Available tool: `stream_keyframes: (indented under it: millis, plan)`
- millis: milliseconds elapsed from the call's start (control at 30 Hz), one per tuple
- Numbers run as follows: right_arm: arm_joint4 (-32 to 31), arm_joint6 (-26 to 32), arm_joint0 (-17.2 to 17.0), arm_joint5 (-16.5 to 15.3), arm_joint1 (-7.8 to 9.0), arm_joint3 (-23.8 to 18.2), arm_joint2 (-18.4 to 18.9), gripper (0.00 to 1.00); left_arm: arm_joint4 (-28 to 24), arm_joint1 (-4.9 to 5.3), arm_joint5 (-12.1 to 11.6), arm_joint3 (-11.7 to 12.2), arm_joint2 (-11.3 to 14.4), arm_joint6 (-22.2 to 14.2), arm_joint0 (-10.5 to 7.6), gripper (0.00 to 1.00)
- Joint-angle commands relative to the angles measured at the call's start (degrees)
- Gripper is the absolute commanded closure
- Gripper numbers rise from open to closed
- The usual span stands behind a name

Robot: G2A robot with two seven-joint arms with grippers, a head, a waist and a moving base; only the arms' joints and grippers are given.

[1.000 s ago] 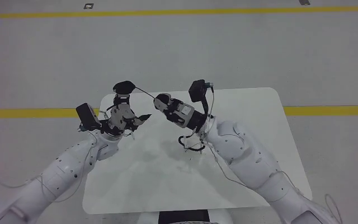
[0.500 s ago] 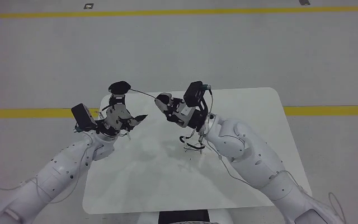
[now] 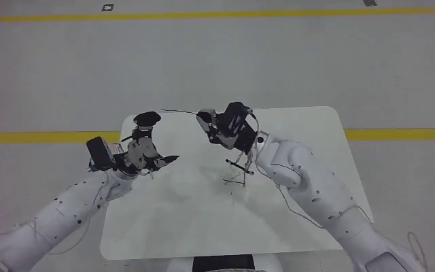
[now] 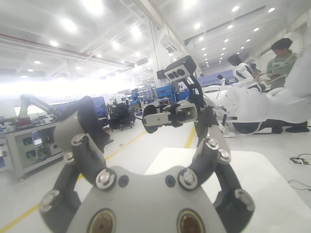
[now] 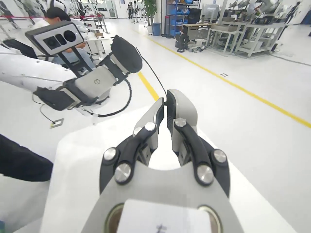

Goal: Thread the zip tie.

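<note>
From the top view, the zip tie [image 3: 180, 111] sits in the upper middle of the frame, nearly level. Its long axis runs left to right and its free tip points left. The right gripper [image 3: 202, 118] is clenched on its right end. The left gripper [image 3: 160, 139], at left, gapes wide, with 1 finger [image 3: 147, 119] near the tip. The white table [image 3: 306, 204] fills the lower frame, and a yellow floor line [image 3: 394, 134] crosses at mid-height.

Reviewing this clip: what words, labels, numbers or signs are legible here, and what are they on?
None can be read with confidence.
White label on the right wrist mount: print cut off at the picture's edge.
Blue sign in the room behind: mostly hidden, blurred.
Blue banner on the far wall: too small.
Zip tie, table: no print.
</note>
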Motion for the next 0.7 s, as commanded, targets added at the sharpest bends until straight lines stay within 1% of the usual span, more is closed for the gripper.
stream_keyframes:
  millis: [0, 33, 133, 267, 367, 433, 467, 533, 667]
  plan:
    - [-3.1, -1.6, 0.5, 0.0, 0.76, 0.3, -0.1, 1.0, 0.0, 1.08, 0.0, 0.4, 1.0, 0.4, -0.83, 0.0]
    - [-5.0, -2.5, 0.8, 0.0, 1.32, 0.5, -0.3, 1.0, 0.0, 1.72, 0.0, 0.4, 1.7, 0.7, -1.37, 0.0]
    - [-10.7, -4.9, 2.0, 0.0, 3.02, 0.9, -1.4, 1.0, -0.1, 3.19, 0.0, 1.0, 3.4, 1.4, -2.77, 0.0]
    - [-17.4, -8.7, 3.4, 0.0, 5.48, 1.3, -3.5, 1.0, -0.3, 4.72, 0.0, 1.6, 5.5, 1.9, -4.61, 0.0]
    - [-22.8, -10.9, 5.0, 0.0, 7.5, 1.5, -5.8, 1.0, -0.8, 5.54, 0.0, 1.9, 7.0, 2.1, -5.98, 0.0]
    - [-26.9, -10.8, 6.3, 0.0, 8.75, 1.7, -7.0, 1.0, -1.1, 5.88, 0.0, 1.9, 7.8, 2.2, -6.69, 0.0]
    - [-27.6, -10.8, 6.4, 0.0, 8.95, 1.7, -7.3, 1.0, -1.3, 6.03, 0.0, 1.9, 8.2, 2.3, -7.05, 0.0]
    - [-27.6, -10.8, 6.4, 0.0, 8.95, 1.7, -7.3, 1.0, 0.2, 6.37, 0.0, 1.8, 9.4, 2.3, -8.04, 0.0]
    - [-27.6, -10.8, 6.4, 0.0, 8.95, 1.7, -7.3, 1.0, 0.2, 6.37, 0.0, 1.8, 9.4, 2.3, -8.04, 0.0]
